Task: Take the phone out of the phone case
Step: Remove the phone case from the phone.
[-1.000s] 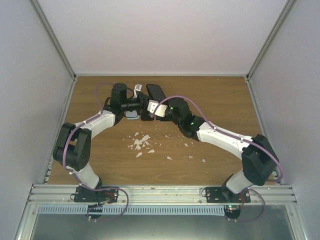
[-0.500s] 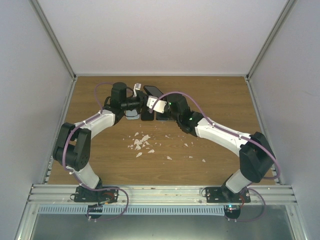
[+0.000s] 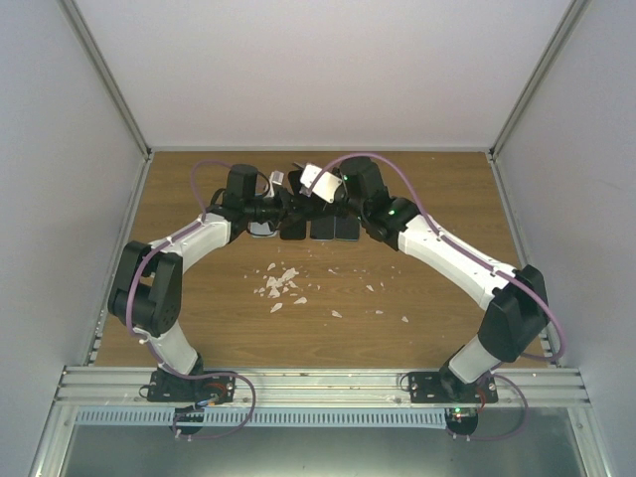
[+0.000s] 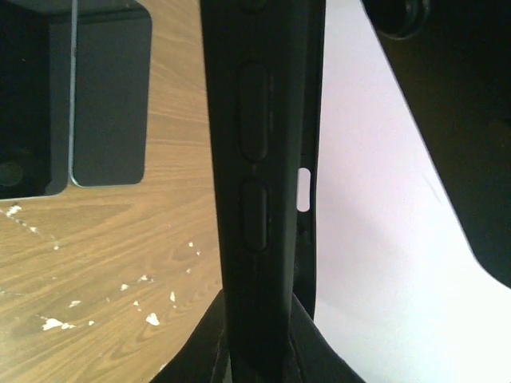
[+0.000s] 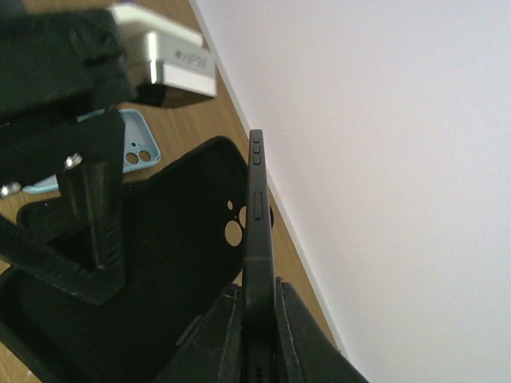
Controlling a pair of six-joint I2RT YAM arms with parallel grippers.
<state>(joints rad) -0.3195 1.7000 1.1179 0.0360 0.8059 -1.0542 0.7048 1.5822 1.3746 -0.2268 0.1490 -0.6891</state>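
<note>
Over the far middle of the tabletop (image 3: 417,298), the left claw (image 4: 255,339) is clamped on the black case (image 4: 255,159). The right claw (image 5: 257,299) pinches the phone (image 5: 257,207) by its edge, its top clear of the case. A blue case (image 5: 137,155) lies beneath.

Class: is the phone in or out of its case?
Out at its top: phone stands clear of the case; camera holes empty. Bottom hidden.

The right hand (image 3: 302,189) rose from mid-counter (image 3: 427,199) toward the far wall and closed the last bit onto the phone (image 5: 258,231) edge beside the phone case (image 5: 176,239). Its arm stretched out, baring more dark slabs (image 3: 334,229).
</note>
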